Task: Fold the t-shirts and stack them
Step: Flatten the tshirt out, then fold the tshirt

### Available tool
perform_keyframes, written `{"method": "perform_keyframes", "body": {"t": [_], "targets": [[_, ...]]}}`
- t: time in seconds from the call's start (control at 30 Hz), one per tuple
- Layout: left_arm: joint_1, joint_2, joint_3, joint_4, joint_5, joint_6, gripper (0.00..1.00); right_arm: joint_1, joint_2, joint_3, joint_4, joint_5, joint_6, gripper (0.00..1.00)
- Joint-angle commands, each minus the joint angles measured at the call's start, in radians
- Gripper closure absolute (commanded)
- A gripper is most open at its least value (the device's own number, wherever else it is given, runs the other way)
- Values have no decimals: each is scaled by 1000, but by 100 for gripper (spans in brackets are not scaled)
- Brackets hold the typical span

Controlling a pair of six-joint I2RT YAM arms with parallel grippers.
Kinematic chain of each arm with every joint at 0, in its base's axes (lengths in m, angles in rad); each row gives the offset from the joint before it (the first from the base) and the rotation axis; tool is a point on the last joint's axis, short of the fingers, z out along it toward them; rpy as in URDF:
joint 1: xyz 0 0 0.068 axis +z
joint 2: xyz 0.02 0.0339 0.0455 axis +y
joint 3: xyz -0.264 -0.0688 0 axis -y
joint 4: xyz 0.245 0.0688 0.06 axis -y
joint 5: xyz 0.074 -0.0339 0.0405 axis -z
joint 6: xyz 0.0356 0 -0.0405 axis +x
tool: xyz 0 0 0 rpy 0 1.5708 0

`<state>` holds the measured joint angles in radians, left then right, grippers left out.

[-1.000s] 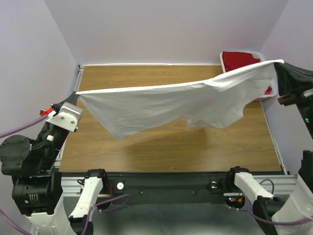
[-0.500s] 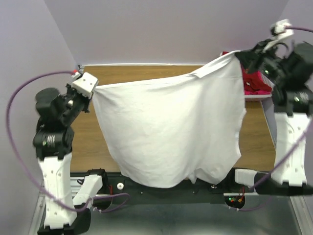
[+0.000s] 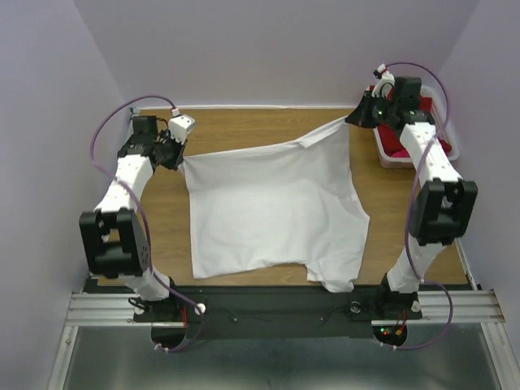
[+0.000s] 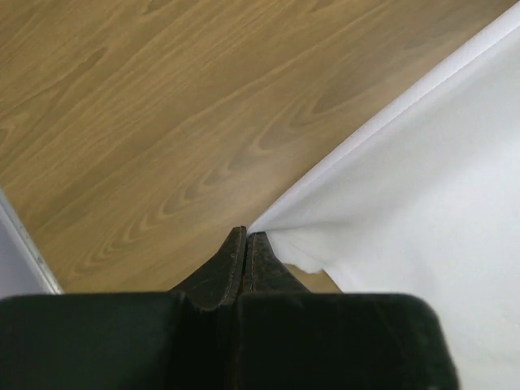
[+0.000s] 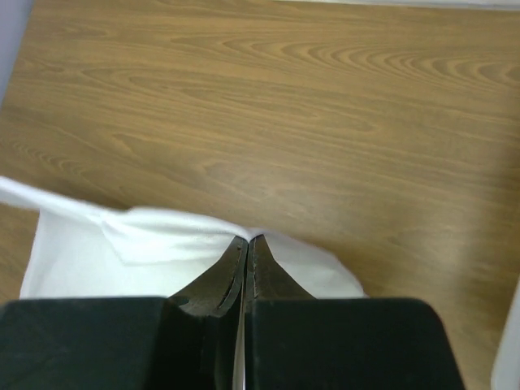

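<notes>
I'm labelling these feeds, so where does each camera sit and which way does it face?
Top external: above, behind the bases, looking down on the table; both arms show, holding the white t-shirt.
Left wrist: on the left arm, looking down past the shut left hand at the table.
Right wrist: same, past the shut right hand.
All share the t-shirt.

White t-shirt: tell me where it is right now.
In the top view the white t-shirt is spread across the table, far corners pinched by the left end effector and right end effector, basket to its right.
</notes>
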<state>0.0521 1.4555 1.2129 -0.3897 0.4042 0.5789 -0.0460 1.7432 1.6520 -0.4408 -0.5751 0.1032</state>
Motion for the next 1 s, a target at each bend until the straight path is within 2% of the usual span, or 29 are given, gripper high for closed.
{"method": "perform_keyframes", "body": {"t": [0.0,0.13,0.2,0.4,0.67,0.97], "targets": [[3,223,143,104,-25,12,100,17,216,161,117,26,39,99],[6,461,328,94,-41,13,100,20,408,317,114,63,87,99],[6,514,408,80,-48,19,100,20,468,360,116,86,93,99],[12,603,494,54,-42,44,100,21,470,347,114,87,112,100],[14,488,393,29,-11,90,100,21,320,227,113,38,182,99],[12,278,170,-18,-10,234,100,21,105,-82,82,11,213,99]]}}
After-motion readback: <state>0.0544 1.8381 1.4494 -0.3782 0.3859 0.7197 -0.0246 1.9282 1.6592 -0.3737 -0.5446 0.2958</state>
